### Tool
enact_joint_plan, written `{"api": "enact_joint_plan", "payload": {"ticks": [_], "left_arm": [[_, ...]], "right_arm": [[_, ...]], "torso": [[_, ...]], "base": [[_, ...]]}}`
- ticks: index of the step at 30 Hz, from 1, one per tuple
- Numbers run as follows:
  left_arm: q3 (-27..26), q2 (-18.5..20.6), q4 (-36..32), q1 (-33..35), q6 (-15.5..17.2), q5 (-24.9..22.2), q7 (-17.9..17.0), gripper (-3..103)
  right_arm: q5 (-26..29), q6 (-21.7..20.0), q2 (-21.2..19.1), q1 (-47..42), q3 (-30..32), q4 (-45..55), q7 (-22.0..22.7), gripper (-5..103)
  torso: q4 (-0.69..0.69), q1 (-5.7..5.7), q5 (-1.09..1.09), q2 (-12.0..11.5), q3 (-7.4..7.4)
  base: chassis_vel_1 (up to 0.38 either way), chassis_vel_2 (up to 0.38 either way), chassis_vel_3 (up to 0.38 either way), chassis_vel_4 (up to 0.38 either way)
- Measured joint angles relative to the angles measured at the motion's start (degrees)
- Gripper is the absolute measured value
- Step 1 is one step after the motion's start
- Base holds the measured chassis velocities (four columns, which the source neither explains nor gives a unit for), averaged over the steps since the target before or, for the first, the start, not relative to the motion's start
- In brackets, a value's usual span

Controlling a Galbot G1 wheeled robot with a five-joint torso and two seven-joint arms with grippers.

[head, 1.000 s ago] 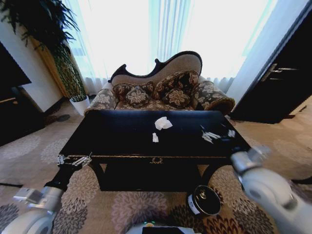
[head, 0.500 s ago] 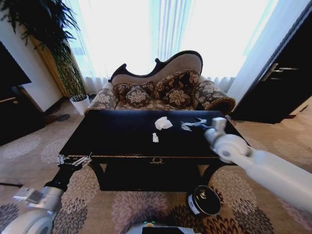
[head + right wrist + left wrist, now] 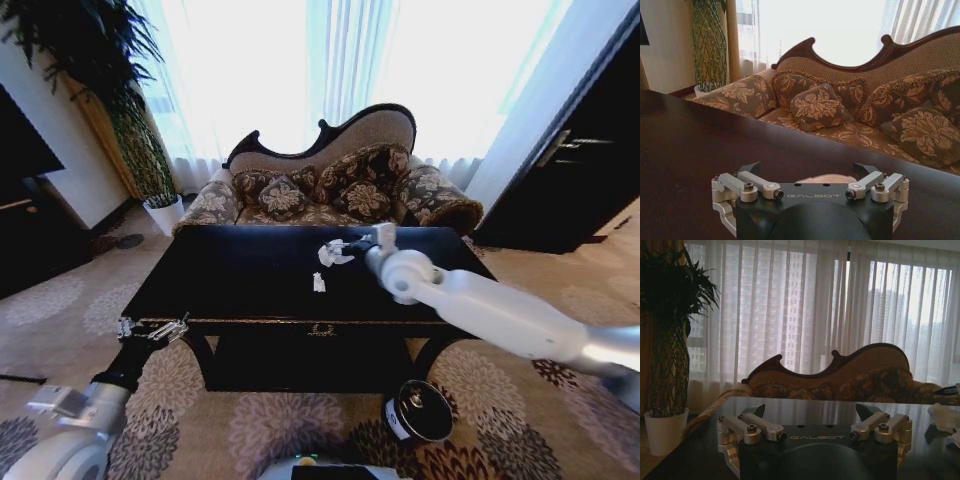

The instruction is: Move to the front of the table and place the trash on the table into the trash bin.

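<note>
1. Swinging in from the table's right side, the right arm now reaches across the tabletop [image 3: 230, 275], and the right claw [image 3: 345, 247] sits right at the lumpy white tissue [image 3: 332, 256], where half a second ago it was still off to the tissue's right.
2. From the right wrist camera, the right claw [image 3: 809, 171] is spread wide open, and the tissue [image 3: 823, 178] shows pale between its two fingertips, low against the dark tabletop [image 3: 685, 145].
3. Whether the fingertips already touch the tissue cannot be told.
4. A small white scrap [image 3: 318, 283] lies on the tabletop just in front of the tissue, apart from it.
5. The left claw [image 3: 152, 328] hovers at the table's front left corner, higher than the gold-trimmed edge.
6. From the left wrist camera, the left claw [image 3: 810, 416] is open and empty, looking along the tabletop [image 3: 805, 407]; the tissue [image 3: 944, 416] is far off at that picture's edge.
7. The trash bin [image 3: 418, 411] stands on the patterned carpet [image 3: 270, 420] in front of the table, below its right half, near the robot's base.
8. Behind the table is a sofa [image 3: 330, 180] with patterned cushions, and a potted plant [image 3: 140, 150] stands to its left by the curtains.
</note>
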Motion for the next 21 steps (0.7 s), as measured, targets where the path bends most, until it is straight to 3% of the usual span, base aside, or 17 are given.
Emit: {"api": "enact_joint_plan", "payload": {"ticks": [8, 20, 21], "left_arm": [[0.0, 0.0, 0.0, 0.0, 0.0, 0.0, 0.0, 100], [0.0, 0.0, 0.0, 0.0, 0.0, 0.0, 0.0, 100], [0.0, 0.0, 0.0, 0.0, 0.0, 0.0, 0.0, 100]], "right_arm": [[-1.6, 0.1, 4.5, -1.9, -0.5, -8.5, -1.3, 100], [-5.3, 1.5, 5.0, -8.3, 2.8, -12.6, -3.5, 102], [-5.3, 1.6, 5.0, -8.4, 2.9, -12.6, -3.5, 99]], "torso": [[0.0, 0.0, 0.02, 0.0, 0.0], [-0.01, -0.01, 0.01, 0.0, -0.01], [-0.01, -0.01, 0.02, 0.0, -0.01]], "base": [[0.0, 0.0, 0.0, 0.0], [0.0, 0.0, 0.0, 0.0], [0.0, 0.0, 0.0, 0.0]]}}
